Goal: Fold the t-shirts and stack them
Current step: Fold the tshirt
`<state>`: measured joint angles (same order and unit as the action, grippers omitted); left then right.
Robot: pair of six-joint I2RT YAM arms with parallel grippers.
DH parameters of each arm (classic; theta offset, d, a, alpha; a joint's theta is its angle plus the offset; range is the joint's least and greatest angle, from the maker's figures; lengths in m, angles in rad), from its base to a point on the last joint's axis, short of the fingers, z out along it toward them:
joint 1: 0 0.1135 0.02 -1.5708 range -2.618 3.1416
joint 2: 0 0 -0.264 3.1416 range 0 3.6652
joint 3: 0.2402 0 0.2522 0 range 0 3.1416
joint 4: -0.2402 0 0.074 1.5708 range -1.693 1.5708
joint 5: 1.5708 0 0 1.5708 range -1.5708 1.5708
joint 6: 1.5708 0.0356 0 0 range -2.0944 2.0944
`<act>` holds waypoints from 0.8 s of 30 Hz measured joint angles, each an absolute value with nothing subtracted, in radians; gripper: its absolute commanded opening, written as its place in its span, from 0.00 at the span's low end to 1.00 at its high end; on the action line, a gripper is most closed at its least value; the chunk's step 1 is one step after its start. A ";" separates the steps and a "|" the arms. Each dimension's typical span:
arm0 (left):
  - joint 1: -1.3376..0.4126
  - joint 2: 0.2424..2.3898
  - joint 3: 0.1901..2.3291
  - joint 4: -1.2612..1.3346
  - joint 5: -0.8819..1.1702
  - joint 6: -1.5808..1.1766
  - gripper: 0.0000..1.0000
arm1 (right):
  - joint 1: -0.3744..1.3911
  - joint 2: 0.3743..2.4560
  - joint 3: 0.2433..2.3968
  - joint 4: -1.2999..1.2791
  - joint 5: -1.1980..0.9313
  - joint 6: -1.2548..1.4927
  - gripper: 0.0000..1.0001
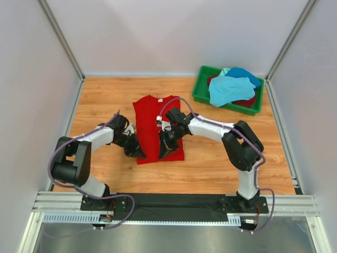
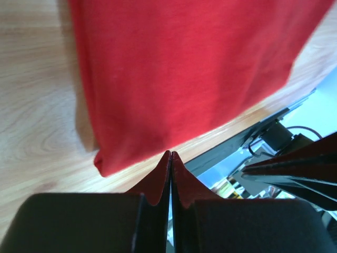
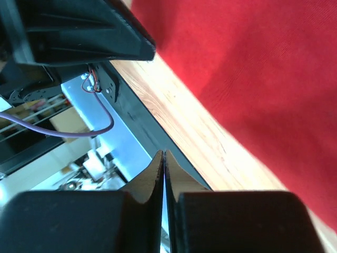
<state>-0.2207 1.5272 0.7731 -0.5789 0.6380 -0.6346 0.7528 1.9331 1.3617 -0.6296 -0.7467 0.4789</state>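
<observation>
Pressing jaws together, left gripper (image 2: 171,154) and right gripper (image 3: 164,153) near red t-shirt (image 1: 155,118).

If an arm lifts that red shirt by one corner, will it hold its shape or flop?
Probably floppy: the red t-shirt lies flat and thin on the table, its edge softly rounded in the left wrist view, so it would likely drape and sag. It looks light for its area. Pushed across the wood, it may bunch rather than slide.

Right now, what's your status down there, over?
Left hand shut, right hand shut, neither visibly pinching cloth. Red t-shirt flat on table. Green bin off to the side, not in the way.
</observation>
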 measured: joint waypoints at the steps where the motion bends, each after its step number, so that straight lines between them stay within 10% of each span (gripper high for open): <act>1: -0.221 1.541 0.765 -0.577 0.639 -0.635 0.02 | 0.756 1.948 1.351 -0.620 -0.769 0.487 0.00; 24: -0.221 1.685 0.786 -0.599 0.575 -0.678 0.00 | 0.655 2.027 1.078 -0.353 -0.863 0.507 0.00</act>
